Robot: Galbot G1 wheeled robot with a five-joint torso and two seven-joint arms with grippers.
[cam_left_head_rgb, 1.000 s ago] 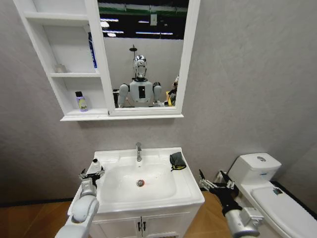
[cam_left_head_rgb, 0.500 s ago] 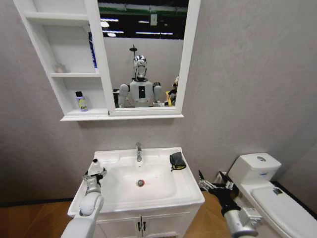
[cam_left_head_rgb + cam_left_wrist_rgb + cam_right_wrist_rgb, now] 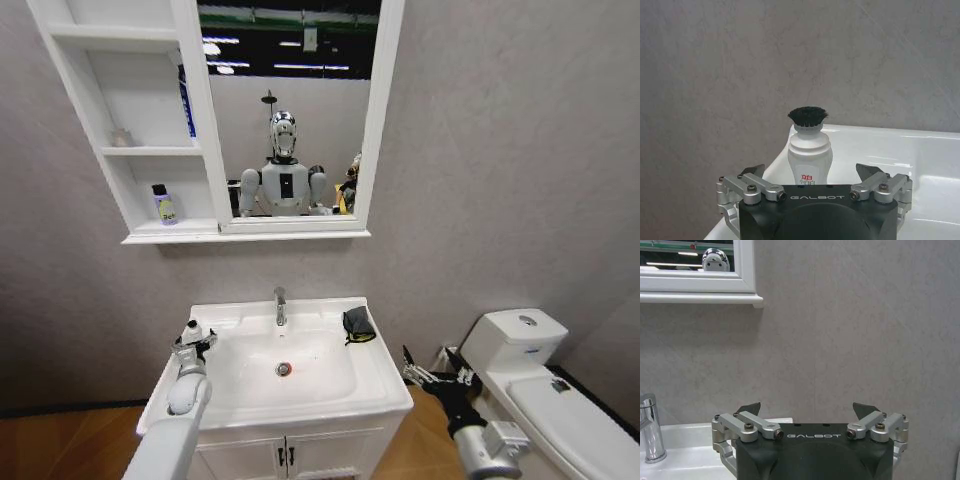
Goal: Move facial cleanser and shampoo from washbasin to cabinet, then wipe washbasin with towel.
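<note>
Left tool [image 3: 810, 175] spread wide and empty, lined up on the upright white bottle [image 3: 810, 157] dead ahead at the washbasin's [image 3: 300, 405] left rim, while the right tool [image 3: 809, 412], also wide and empty, idles beside the basin.

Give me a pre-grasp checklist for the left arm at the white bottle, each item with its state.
1. Left gripper open: ok, fingers spread wide.
2. White bottle centred between the fingers: ok in the left wrist view.
3. Bottle upright on the washbasin rim: ok.
4. Fingers around the bottle: not ok, tips short of it.
5. Right gripper out of the way: ok, open beside the basin.
6. Cabinet has free shelf space: ok beside the purple bottle.
</note>
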